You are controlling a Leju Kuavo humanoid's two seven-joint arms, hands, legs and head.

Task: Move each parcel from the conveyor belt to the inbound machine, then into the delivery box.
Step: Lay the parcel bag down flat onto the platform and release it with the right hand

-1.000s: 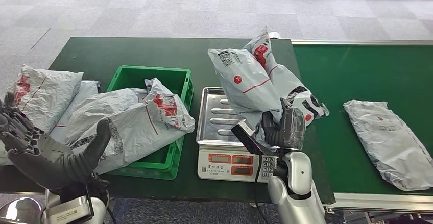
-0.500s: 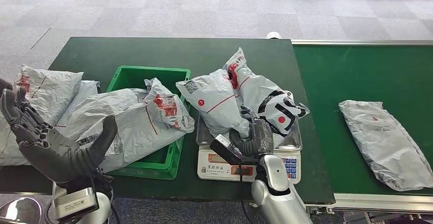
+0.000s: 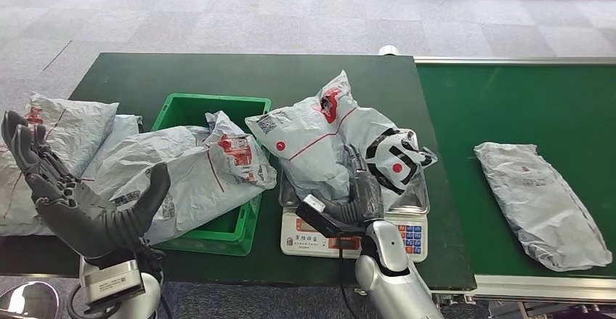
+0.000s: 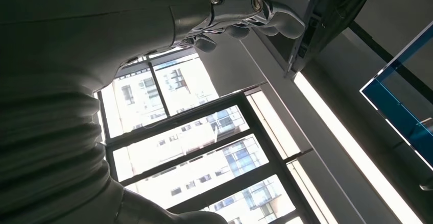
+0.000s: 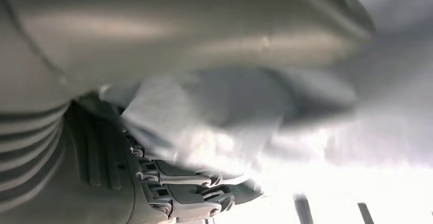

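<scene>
Crumpled grey parcel [image 3: 319, 148] on the scale [image 3: 407, 204], another [image 3: 541, 204] flat on the belt [image 3: 508, 108].

Grey parcel [image 3: 319, 144] w/ red logo, black-white patch on silver-white scale [image 3: 305, 233]; green crate [image 3: 240, 226], dark green desk [image 3: 181, 75], brighter green belt [image 3: 508, 105], grey carpet floor [image 3: 218, 14].

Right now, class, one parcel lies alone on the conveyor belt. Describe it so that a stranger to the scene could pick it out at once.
Start at the long green conveyor belt on the right, beside the dark table. One flat grey parcel lies alone on it, slanting toward the near edge. Unlike the parcel on the scale that the right hand holds, and those heaped at the green crate, it touches nothing else.
</scene>
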